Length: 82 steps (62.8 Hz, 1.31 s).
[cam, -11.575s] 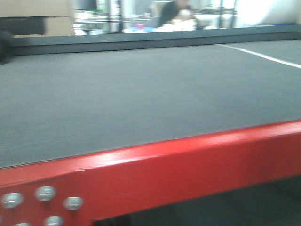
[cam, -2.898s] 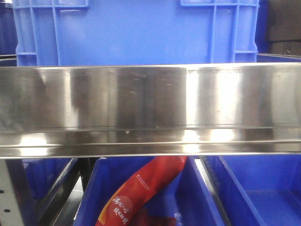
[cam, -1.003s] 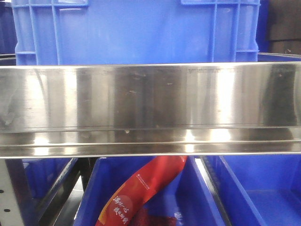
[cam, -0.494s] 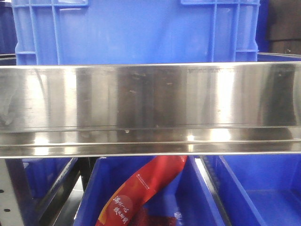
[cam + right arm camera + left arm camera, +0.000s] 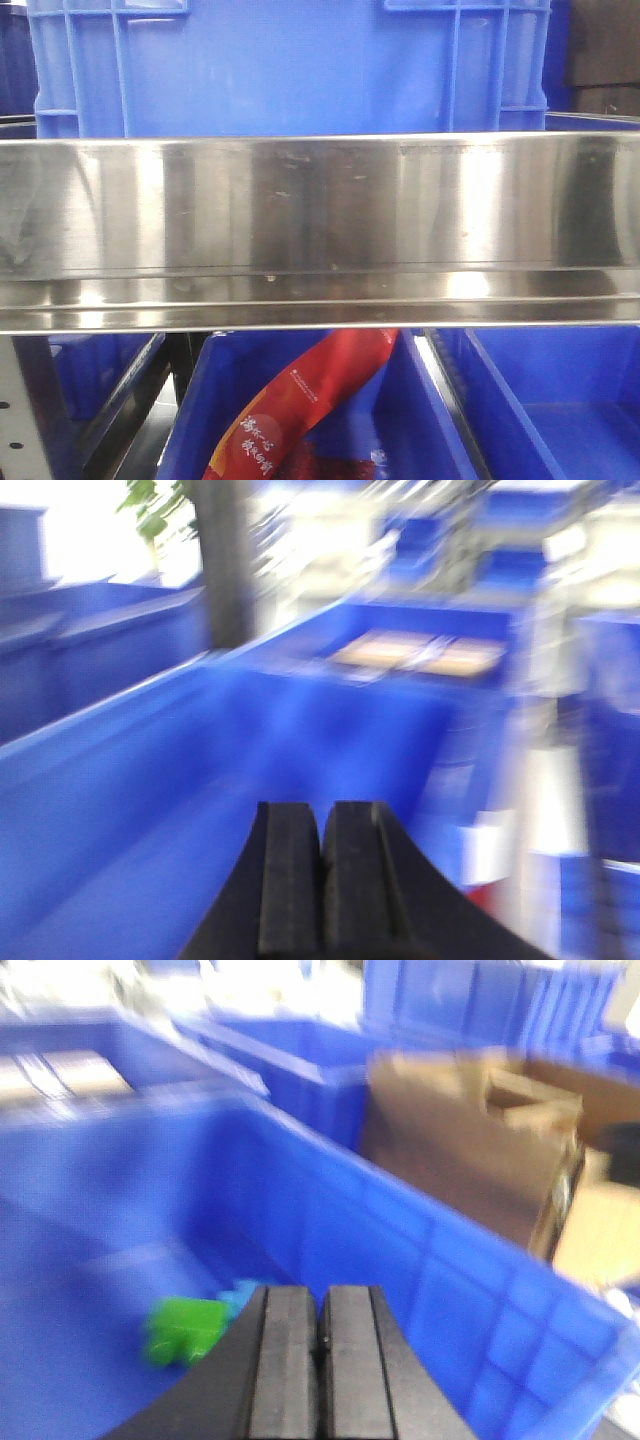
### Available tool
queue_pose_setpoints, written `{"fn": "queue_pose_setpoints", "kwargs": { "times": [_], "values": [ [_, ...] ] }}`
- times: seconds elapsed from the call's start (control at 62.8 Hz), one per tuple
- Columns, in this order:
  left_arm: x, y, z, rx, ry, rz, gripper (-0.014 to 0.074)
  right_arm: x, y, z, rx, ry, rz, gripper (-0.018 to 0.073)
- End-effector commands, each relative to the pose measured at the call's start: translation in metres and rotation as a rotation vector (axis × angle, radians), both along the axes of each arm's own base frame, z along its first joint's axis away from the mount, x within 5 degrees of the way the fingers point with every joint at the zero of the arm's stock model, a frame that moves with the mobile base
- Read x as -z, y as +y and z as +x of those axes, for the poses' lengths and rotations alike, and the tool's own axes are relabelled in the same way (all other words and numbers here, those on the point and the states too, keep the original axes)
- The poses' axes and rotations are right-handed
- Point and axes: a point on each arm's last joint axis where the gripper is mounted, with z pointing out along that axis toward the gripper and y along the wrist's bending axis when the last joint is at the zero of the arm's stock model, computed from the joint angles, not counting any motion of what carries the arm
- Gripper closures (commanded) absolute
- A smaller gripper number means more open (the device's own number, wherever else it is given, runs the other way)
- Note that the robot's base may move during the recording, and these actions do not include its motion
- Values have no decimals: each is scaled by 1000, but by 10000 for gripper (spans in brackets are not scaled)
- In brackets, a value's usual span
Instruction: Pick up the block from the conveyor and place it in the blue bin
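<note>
My left gripper (image 5: 322, 1295) is shut and empty above the inside of a blue bin (image 5: 420, 1250). A green block (image 5: 183, 1328) lies on the bin's floor just left of my fingers, with a small light-blue block (image 5: 238, 1296) touching it. My right gripper (image 5: 322, 810) is shut and empty over another blue bin (image 5: 150, 780); that view is blurred. In the front view a blue bin (image 5: 290, 65) stands behind a steel rail (image 5: 320, 230). The conveyor is out of view.
Below the rail, lower blue bins (image 5: 560, 400) show, one holding a red packet (image 5: 300, 410). A brown cardboard box (image 5: 470, 1150) stands beyond the left bin's far wall. More blue bins (image 5: 90, 640) and a dark post (image 5: 225, 560) surround the right arm.
The front view is unchanged over the last three seconds; only the glints on the steel rail shift slightly. Much earlier it faced the grey conveyor with its red frame.
</note>
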Motion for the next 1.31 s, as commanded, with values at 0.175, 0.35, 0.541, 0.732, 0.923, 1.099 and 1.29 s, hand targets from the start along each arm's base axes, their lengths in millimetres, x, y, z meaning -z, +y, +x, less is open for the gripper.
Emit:
{"fn": "queue_pose_setpoints", "kwargs": {
  "times": [0.175,0.35,0.541,0.732,0.923,1.099,1.29],
  "values": [
    [43,30,-55,-64,46,-33,708,40,-41,-40,119,-40,3,727],
    [93,48,-91,-127,58,-33,708,87,-52,-76,121,2,-12,727],
    [124,65,-126,-193,-19,-66,708,118,-62,-110,120,-1,-11,727],
    [129,74,-150,-198,-100,-101,708,116,-68,-130,120,-65,12,727],
    [122,78,-164,-199,-174,-133,708,111,-69,-136,121,-118,31,727],
    [120,80,-169,-198,-195,-142,708,112,-69,-136,121,-109,28,727],
    [120,80,-169,-198,-195,-142,708,112,-69,-136,121,-112,29,727]
  ]
}}
